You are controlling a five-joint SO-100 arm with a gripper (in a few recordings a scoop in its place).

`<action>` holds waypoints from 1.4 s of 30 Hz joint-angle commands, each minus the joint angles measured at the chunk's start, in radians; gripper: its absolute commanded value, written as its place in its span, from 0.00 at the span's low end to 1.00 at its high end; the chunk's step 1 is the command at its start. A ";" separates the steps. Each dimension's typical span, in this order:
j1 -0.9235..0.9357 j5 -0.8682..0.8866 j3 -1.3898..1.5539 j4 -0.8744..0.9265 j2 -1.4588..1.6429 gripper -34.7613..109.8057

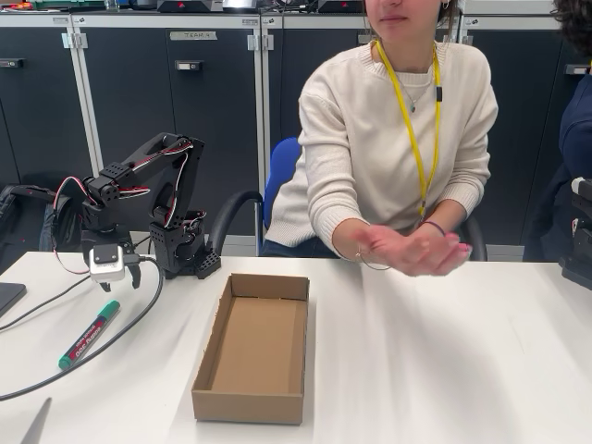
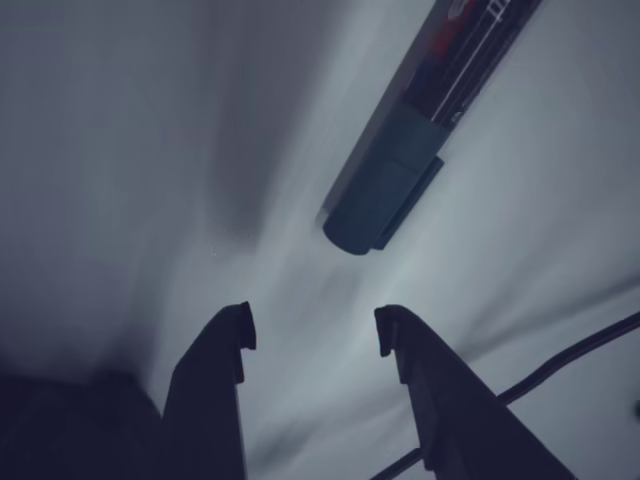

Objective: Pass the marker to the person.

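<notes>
The marker (image 1: 89,334) lies flat on the white table at the left, green cap toward the arm, dark body with red-and-white print. My gripper (image 1: 120,277) hangs just above the table, a little behind the cap end, open with nothing between its fingers. In the wrist view the marker (image 2: 400,170) runs diagonally from the upper right, its cap end a short way ahead of the open gripper (image 2: 313,335). The person (image 1: 398,139) in a cream sweater with a yellow lanyard sits behind the table, one hand (image 1: 416,248) held out palm up over the table's far edge.
An open cardboard box (image 1: 211,382) stands in the middle of the table, between the marker and the person. A black cable (image 1: 120,333) curves across the table beside the marker. Another person in dark clothing (image 1: 573,120) is at the right edge.
</notes>
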 commanded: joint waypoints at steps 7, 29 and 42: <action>0.005 0.101 -0.008 0.002 -0.037 0.43; 0.005 0.293 -0.084 -0.250 -0.147 0.43; 0.005 0.304 -0.052 -0.436 -0.181 0.43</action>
